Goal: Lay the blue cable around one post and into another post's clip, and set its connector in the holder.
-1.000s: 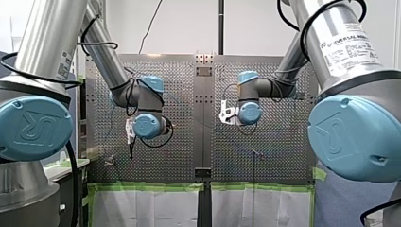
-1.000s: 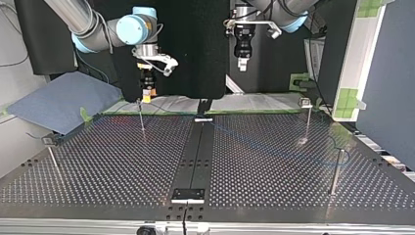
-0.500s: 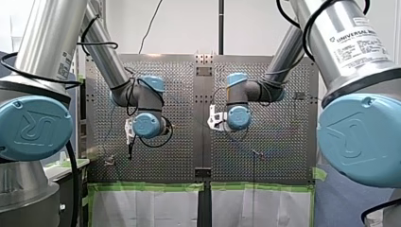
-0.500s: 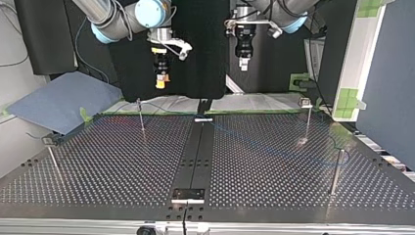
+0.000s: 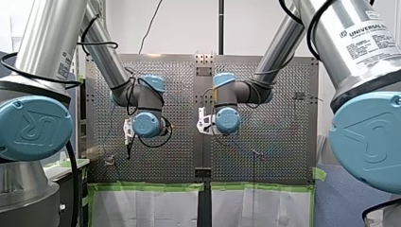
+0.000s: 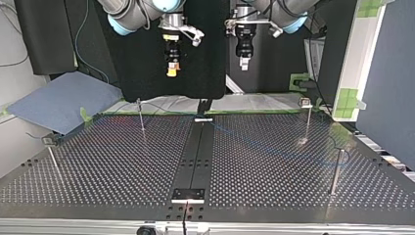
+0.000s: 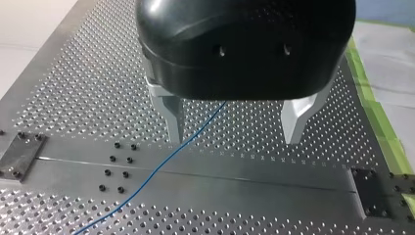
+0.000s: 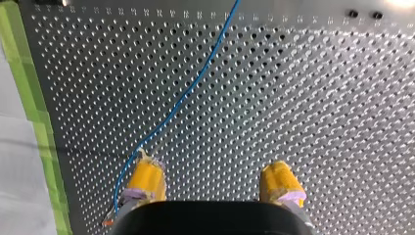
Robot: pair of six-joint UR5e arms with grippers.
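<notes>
Blue cable (image 7: 161,166) in sight, strung between posts across worktop (image 6: 122,166) below both claws, right claw (image 8: 213,169) just swung in toward centre, left claw (image 7: 234,137) parked, both released and empty, so routing done, no grasp likely next.
</notes>
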